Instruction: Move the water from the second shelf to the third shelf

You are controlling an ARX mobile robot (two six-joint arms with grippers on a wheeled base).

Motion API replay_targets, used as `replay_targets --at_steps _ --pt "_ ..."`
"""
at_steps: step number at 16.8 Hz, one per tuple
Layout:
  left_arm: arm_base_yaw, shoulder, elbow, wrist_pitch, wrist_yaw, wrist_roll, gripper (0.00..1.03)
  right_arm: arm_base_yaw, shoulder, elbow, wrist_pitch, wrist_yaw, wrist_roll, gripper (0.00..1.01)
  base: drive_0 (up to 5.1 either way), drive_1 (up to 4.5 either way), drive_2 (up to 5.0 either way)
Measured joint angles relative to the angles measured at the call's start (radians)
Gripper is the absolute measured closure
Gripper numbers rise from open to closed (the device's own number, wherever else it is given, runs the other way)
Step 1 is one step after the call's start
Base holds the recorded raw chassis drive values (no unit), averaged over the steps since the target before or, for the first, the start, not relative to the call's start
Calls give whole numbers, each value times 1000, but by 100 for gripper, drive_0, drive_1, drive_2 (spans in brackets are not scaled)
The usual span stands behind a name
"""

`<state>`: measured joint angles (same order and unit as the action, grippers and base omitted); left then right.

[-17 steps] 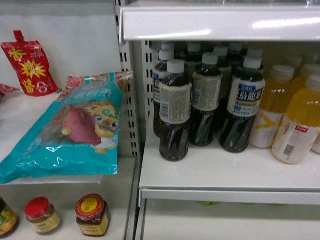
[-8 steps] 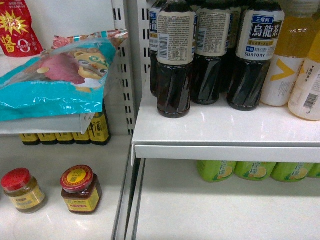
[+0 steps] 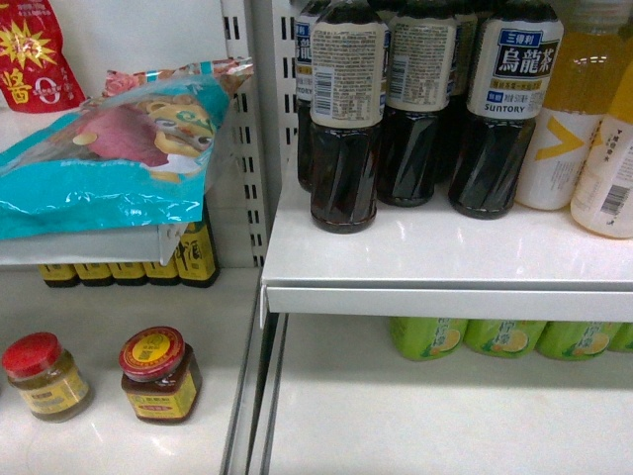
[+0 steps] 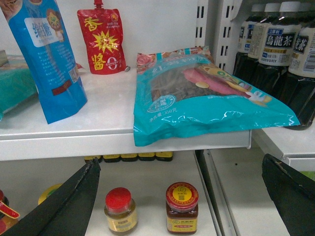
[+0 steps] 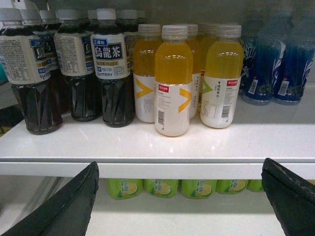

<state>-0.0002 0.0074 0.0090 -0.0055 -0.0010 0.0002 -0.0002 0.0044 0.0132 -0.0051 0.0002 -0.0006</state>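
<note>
Nothing has shifted over the last half second. The water bottle can be made out in the right wrist view. The left gripper [image 4: 179,166] and right gripper [image 5: 179,168] hang with jaws spread wide, holding nothing. Dark tea bottles [image 3: 343,114] and yellow drink bottles [image 5: 171,81] stand on a white shelf [image 3: 445,259]. Green bottles [image 5: 162,188] sit beneath it, and a teal bag [image 4: 206,98] lies on the shelf to the left.
</note>
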Motion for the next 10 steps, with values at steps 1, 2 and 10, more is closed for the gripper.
replay_targets --at_steps 1,2,10 --pt "0 0 0 0 0 0 5 0 0 0 0 0 0 3 0 0 0" --pt "0 0 0 0 0 0 5 0 0 0 0 0 0 3 0 0 0" --pt "0 0 0 0 0 0 5 0 0 0 0 0 0 3 0 0 0"
